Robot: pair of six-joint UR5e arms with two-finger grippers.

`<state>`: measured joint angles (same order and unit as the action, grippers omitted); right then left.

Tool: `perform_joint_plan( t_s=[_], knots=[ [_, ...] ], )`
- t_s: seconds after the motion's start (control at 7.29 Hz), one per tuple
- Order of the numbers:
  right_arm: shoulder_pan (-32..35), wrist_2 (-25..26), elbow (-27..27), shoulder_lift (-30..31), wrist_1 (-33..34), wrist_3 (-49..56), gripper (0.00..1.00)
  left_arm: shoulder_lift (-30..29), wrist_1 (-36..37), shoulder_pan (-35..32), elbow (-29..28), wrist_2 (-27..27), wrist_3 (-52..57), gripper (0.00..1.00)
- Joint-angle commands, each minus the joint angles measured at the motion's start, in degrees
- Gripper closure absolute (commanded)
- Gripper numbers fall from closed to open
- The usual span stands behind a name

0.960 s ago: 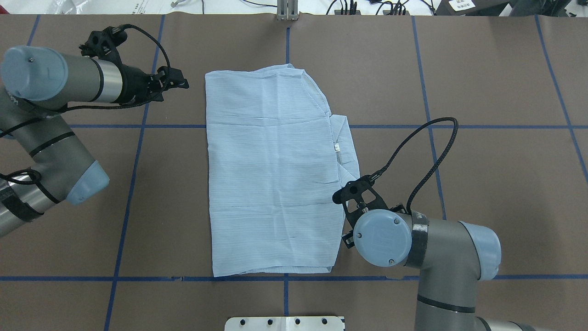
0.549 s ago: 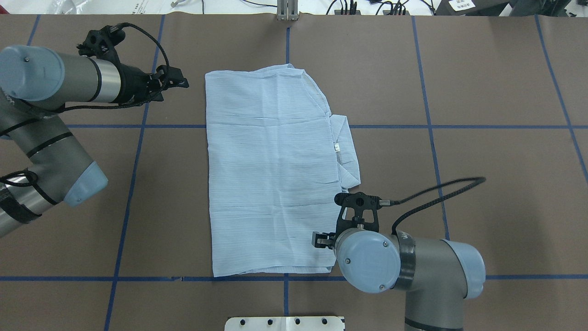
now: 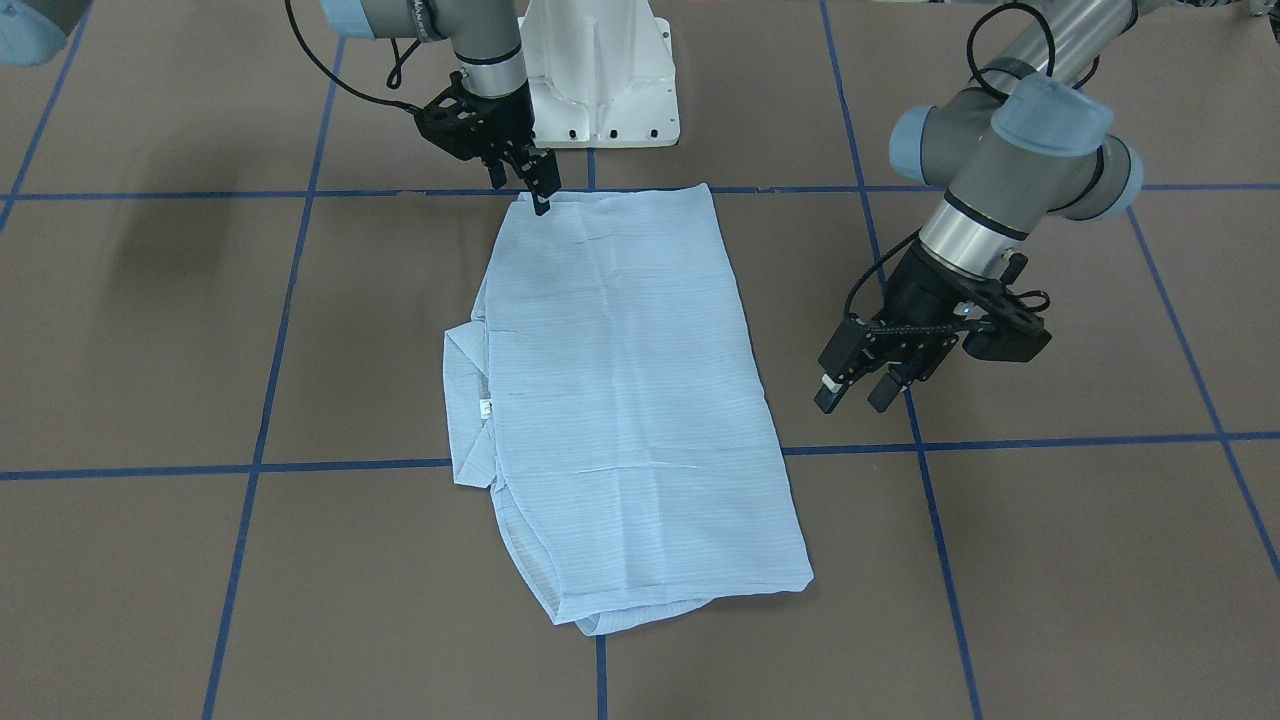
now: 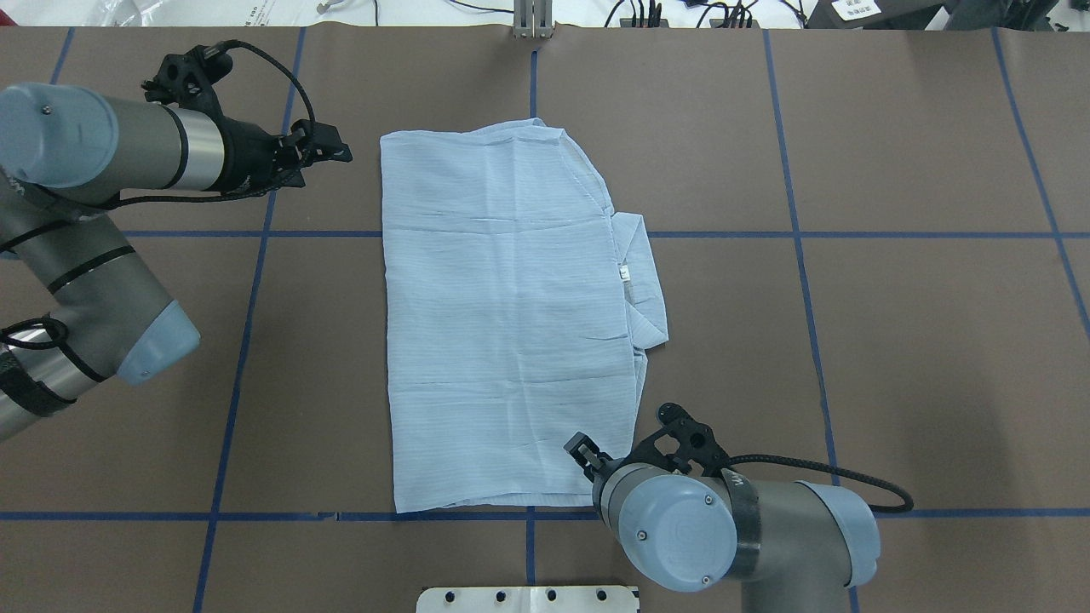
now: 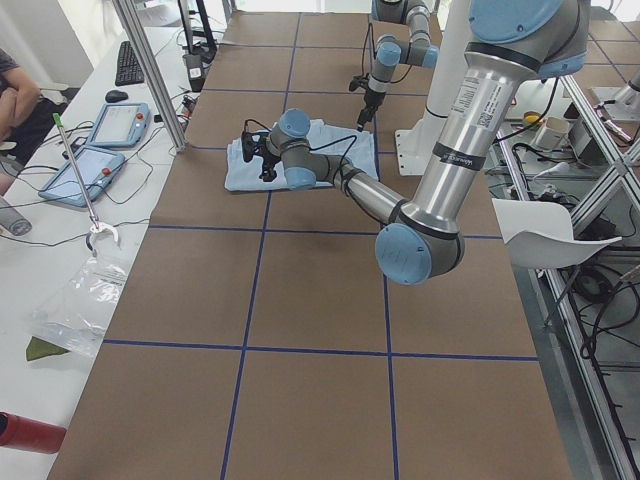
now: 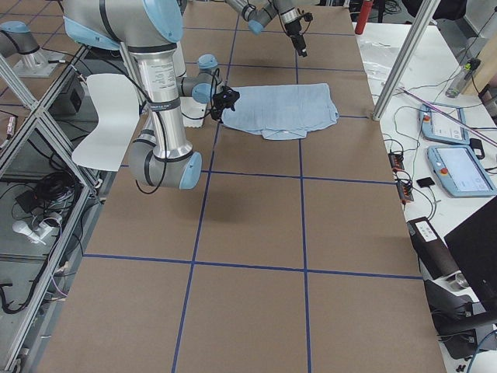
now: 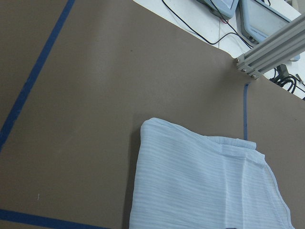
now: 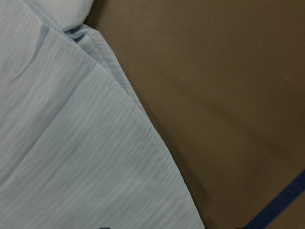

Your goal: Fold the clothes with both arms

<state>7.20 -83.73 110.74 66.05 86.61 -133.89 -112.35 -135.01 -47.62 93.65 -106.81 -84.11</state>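
The clothes are one light-blue striped shirt (image 4: 511, 323) (image 3: 620, 400), lying flat and folded into a long rectangle. Its collar (image 4: 645, 285) and white label stick out on the robot's right side. My right gripper (image 4: 582, 444) (image 3: 535, 195) hangs low over the shirt's near right corner, fingers apart and holding nothing. The right wrist view shows the hem edge (image 8: 143, 119) very close. My left gripper (image 4: 345, 155) (image 3: 852, 395) hovers open beside the shirt's far left corner, about a hand's width off the cloth (image 7: 200, 186).
The brown table (image 4: 894, 340) carries a grid of blue tape lines. The white pedestal base (image 4: 528, 598) sits at the near edge. An aluminium post (image 4: 532, 21) stands at the far edge. Tablets (image 5: 115, 125) and a seated person (image 5: 15, 90) are beyond the far side.
My right arm swung back along the shirt's right edge from near the collar to the near right corner, its wrist turning. The left arm has barely moved.
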Motion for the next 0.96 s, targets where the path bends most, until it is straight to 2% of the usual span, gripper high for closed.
perform_joint_plan(
  t_s=[0.0, 0.82],
  knots=[
    [-0.1, 0.1, -0.7, -0.4, -0.2, -9.0, 0.16, -0.2, 0.0, 0.1, 0.0, 0.2, 0.0, 0.16],
    [-0.2, -0.2, -1.7, -0.5, -0.2, -9.5, 0.17, 0.2, 0.0, -0.1, 0.7, 0.4, 0.0, 0.16]
  ],
)
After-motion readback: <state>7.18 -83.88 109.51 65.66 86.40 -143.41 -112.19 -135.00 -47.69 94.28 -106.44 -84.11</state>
